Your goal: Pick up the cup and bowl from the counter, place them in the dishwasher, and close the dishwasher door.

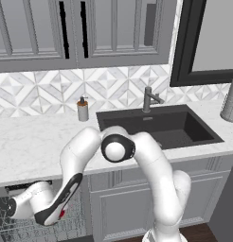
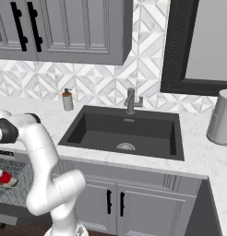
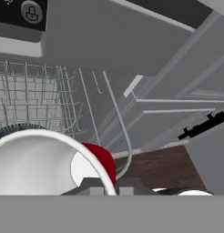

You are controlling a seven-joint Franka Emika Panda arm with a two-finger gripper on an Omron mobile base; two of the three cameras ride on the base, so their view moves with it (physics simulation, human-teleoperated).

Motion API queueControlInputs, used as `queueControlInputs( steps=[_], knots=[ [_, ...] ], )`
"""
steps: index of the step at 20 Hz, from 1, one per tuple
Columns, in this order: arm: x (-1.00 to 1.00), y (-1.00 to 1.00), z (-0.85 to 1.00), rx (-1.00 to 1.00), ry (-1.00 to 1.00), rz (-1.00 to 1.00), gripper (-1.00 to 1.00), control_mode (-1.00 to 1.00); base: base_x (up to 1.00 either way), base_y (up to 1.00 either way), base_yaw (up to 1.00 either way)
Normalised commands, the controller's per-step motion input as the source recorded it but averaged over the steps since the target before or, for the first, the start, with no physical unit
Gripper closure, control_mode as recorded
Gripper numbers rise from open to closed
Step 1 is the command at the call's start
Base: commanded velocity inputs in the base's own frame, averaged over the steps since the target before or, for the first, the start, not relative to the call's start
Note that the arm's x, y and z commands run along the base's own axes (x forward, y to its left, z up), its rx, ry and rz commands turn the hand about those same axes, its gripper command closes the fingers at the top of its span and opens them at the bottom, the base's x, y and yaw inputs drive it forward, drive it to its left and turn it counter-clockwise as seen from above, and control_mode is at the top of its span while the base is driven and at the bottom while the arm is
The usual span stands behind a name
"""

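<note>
a beige soap dispenser [image 1: 83, 109] with a dark pump stands upright against the backsplash [image 1: 38, 90], just left of the dark inset sink [image 1: 158, 125]. a grey metal faucet [image 1: 149, 99] rises behind the sink's rear edge, its spout reaching over the basin, and a round drain [image 2: 126, 147] shows on the basin floor. the backsplash is tiled in a white and grey geometric pattern. above it hang grey panelled upper cabinets [image 1: 80, 33] with long black handles [image 2: 25, 25]. a black-framed window [image 2: 198, 46] sits to the right of them. a grey cylindrical canister [image 2: 221, 117] stands at the far right. below, grey base cabinets [image 2: 134, 203] carry short black handles [image 2: 115, 203], over a dark wood floor [image 3: 159, 166].
</note>
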Motion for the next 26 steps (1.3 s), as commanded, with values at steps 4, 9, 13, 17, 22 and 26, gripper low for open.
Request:
queueControlInputs(
  steps=[4, 9, 13, 17, 22, 26],
  knots=[
    [0.38, 0.0, -0.44, -0.03, 0.02, 0.0, 1.0, -1.0, 0.0, 0.0, 0.0],
    [0.36, 0.0, -0.57, -0.06, 0.0, 0.0, 1.0, -1.0, 0.0, 0.0, 0.0],
    [0.06, 0.0, -0.63, -0.05, 0.01, 0.0, 1.0, -1.0, 0.0, 0.0, 0.0],
    [0.0, 0.01, -0.32, 0.0, 0.01, 0.0, -1.0, -1.0, 0.0, 0.0, 0.0],
    [0.0, -0.01, 0.02, 0.02, 0.0, 0.0, -1.0, -1.0, 0.0, 0.0, 0.0],
    [0.0, 0.0, 0.34, 0.21, 0.08, 0.0, -1.0, -1.0, 0.0, 0.0, 0.0]
  ],
)
